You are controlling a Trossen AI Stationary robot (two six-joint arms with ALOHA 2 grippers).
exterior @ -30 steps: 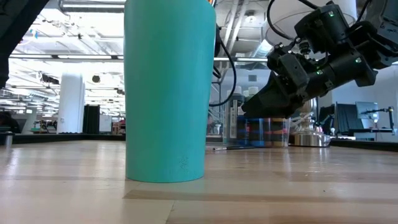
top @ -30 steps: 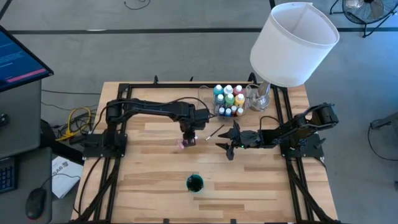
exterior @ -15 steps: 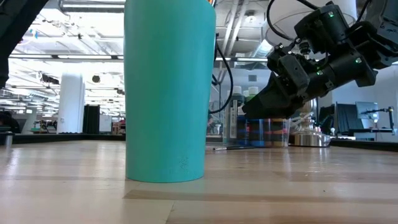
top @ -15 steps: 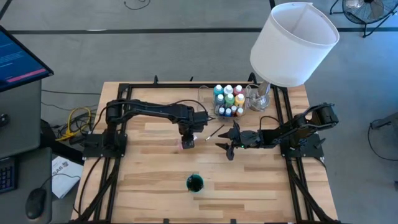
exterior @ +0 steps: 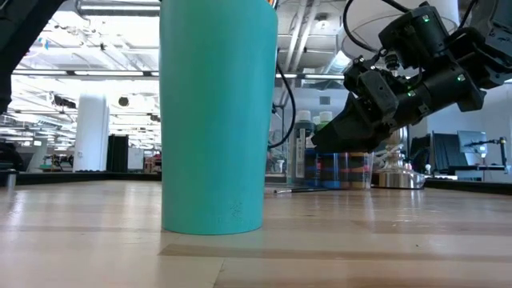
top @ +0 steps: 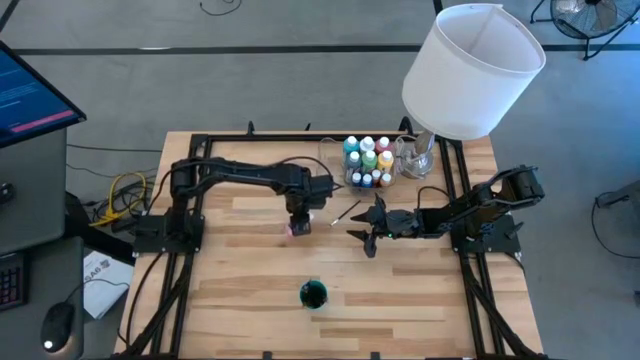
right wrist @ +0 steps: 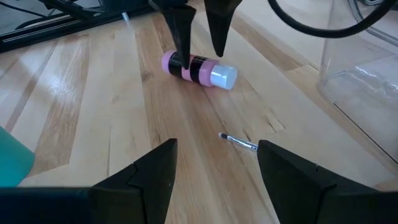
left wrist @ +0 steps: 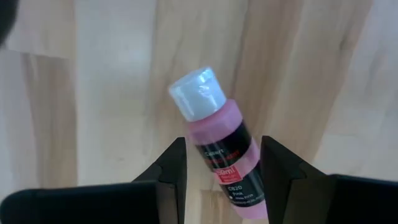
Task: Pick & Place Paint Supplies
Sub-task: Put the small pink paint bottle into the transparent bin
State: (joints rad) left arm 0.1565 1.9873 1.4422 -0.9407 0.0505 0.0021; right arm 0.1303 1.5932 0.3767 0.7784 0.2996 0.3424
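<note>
Right now the pink paint bottle [left wrist: 221, 155] is lying on its side on the wooden table [top: 240, 290], white cap pointing away from the left gripper [left wrist: 222, 180], whose two dark fingers [left wrist: 173, 171] are standing either side of the bottle's labelled body. From the right wrist view those fingers are reaching down to the bottle [right wrist: 198, 68] near its pink end, but whether they are pressing it or only flanking it I cannot tell (the gaps are too slim to judge). In the high view this pair is sitting near the table's middle, the bottle [top: 294, 232] showing as a pink spot under the left gripper [top: 300, 226].

Near the bottle, a thin brush [right wrist: 239, 143] is lying flat on the wood. Further back, the remaining paint bottles [top: 368, 160] are standing clustered in the clear tray [top: 334, 160], just beside the lamp with the big white lampshade [top: 470, 65].

The right gripper [top: 366, 226] is hovering above the table to the right of the bottle, fingers [right wrist: 140, 177] spread apart and holding nothing. A teal cup [top: 313, 294] is standing upright toward the front edge, well apart from both grippers.
</note>
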